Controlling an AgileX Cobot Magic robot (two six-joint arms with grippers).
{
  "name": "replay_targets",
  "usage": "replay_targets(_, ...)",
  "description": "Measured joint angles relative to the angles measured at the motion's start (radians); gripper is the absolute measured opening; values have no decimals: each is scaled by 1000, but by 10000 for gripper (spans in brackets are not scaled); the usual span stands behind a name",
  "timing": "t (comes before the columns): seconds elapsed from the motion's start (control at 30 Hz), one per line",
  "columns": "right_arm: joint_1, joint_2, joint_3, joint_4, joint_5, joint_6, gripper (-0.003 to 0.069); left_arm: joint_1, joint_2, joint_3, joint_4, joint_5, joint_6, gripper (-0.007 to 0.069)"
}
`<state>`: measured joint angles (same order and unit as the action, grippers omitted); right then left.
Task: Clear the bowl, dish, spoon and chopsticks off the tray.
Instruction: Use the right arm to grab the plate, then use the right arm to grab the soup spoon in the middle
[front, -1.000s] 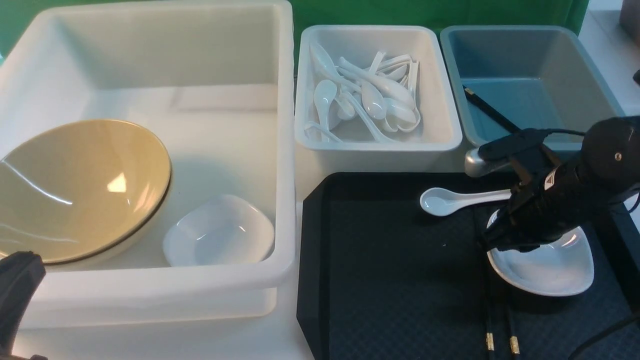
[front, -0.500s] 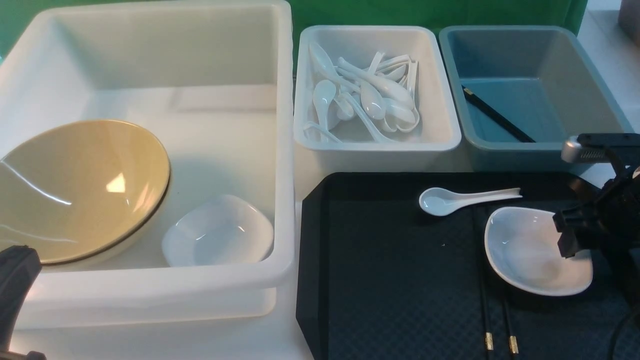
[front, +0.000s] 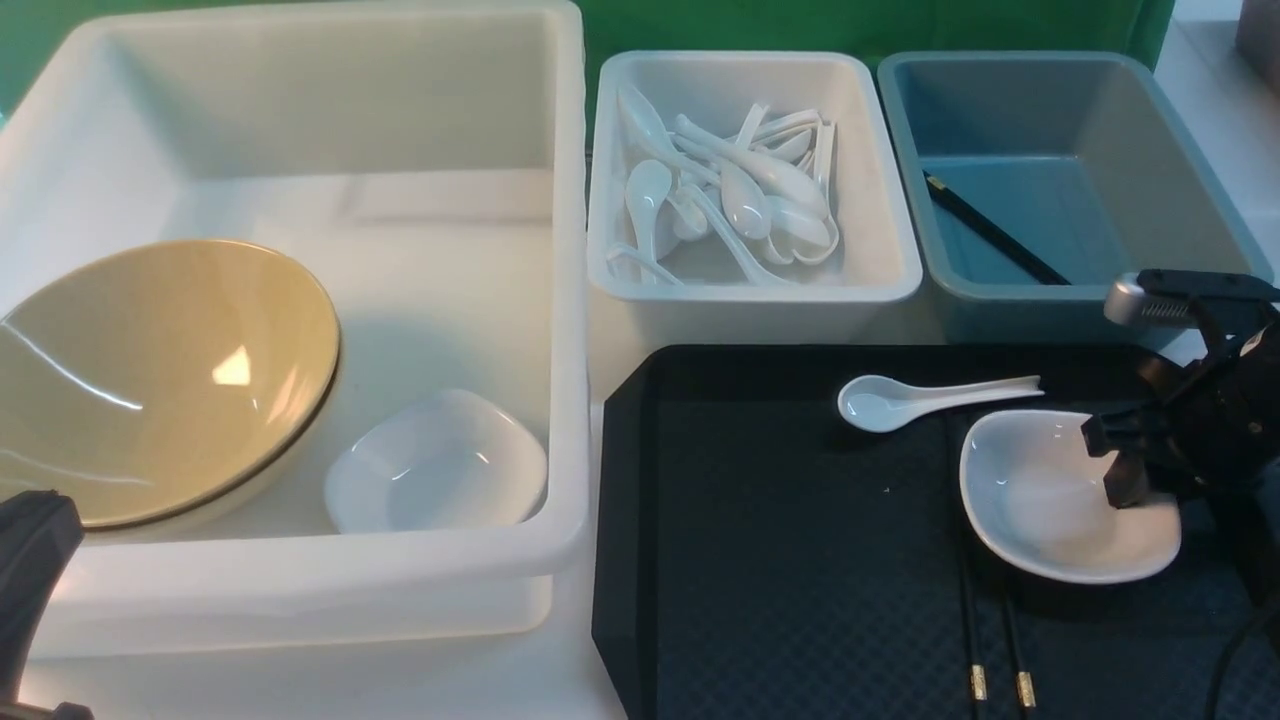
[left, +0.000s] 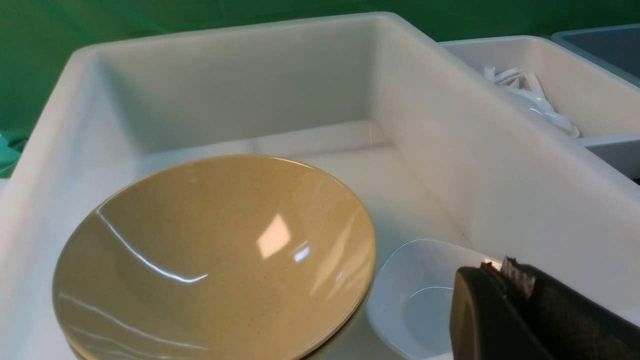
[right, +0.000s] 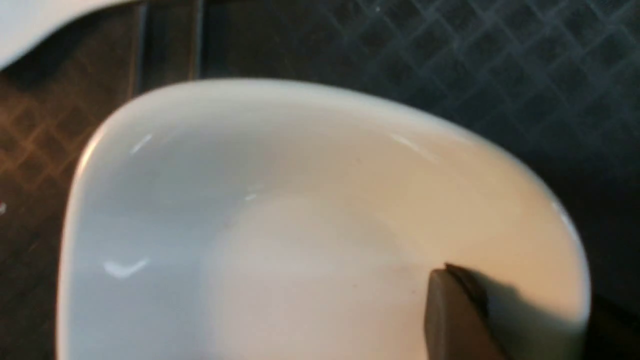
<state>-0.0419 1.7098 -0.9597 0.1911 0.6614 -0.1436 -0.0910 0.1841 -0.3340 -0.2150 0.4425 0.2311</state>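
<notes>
My right gripper (front: 1110, 465) sat at the right rim of the dish (front: 1040, 500), which lay on the tray (front: 780, 560) near its right edge. One finger (right: 450, 320) was inside the dish against its wall and the other was hidden, so I couldn't tell if I was clamped on it or just straddling the rim. The spoon (front: 900, 400) lay just beyond the dish toward the tray's far edge, and the chopsticks (front: 968, 630) ran from under the dish's left side to the near edge. The bowl (front: 150, 380) sat tilted in the big white bin (front: 570, 300) left of the tray, with my left gripper (left: 492, 267) by that bin's near-left corner, fingers together, holding nothing.
</notes>
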Motion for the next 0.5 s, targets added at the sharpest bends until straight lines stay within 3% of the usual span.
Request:
replay_targets(0.1, 0, -50, 0, -3, 28, -24, 150, 0, 0, 0, 2, -1, 0, -6)
replay_targets(0.13, 1, -109, -9, -4, 58, -41, 91, 0, 0, 0, 4, -1, 0, -6)
replay_targets(0.2, 3, -170, -32, -25, 82, -55, 65, 0, 0, 0, 4, -2, 0, -6)
replay_targets(0.37, 40, -286, -144, -33, 113, -70, 64, 0, 0, 0, 4, -3, 0, -6)
replay_targets(0.5, 196, -313, -329, 23, 141, -146, 64, 0, 0, 0, 7, -3, 0, -6)
